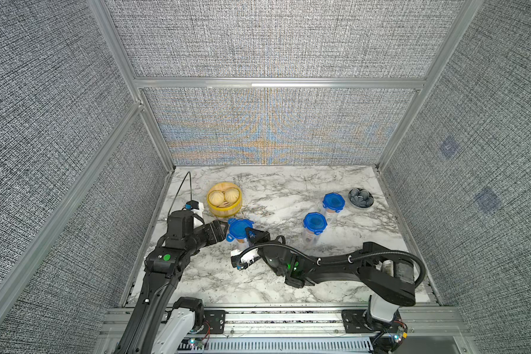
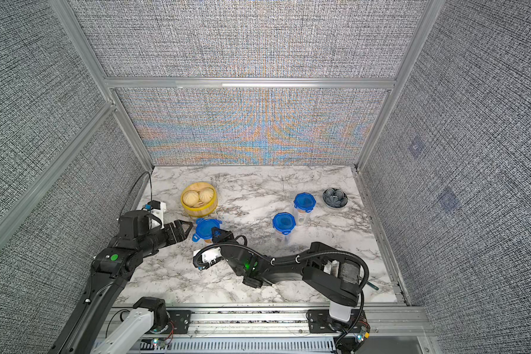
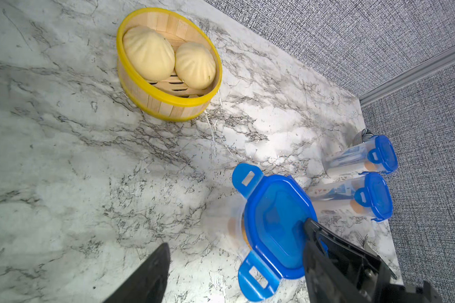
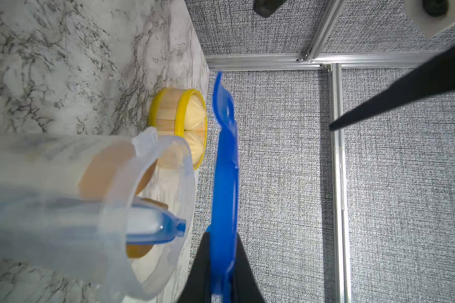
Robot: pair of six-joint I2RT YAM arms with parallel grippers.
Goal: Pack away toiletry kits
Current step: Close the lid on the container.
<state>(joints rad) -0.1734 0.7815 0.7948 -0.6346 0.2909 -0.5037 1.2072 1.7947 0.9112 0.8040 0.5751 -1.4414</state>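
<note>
Enclosing the marble-patterned bench (image 1: 258, 190) are grey woven panels (image 1: 273, 39) in aluminium framing (image 1: 276, 82). Near the left edge the left gripper (image 2: 187, 230) stands spread and empty beside an open jar (image 4: 90, 210) holding toiletries, with a steamer (image 1: 224, 211) behind. The right gripper (image 1: 252, 233) pinches the blue lid (image 1: 239, 228) just over that jar's mouth. Right of centre stand a sealed jar (image 1: 314, 226) and a second sealed jar (image 1: 333, 206), with a dark bowl (image 1: 360, 198) near the back right corner.

three jars (image 1: 309, 237), three blue lids (image 1: 315, 223), two buns (image 1: 216, 197), one steamer (image 1: 226, 211), one bowl (image 1: 360, 198).
</note>
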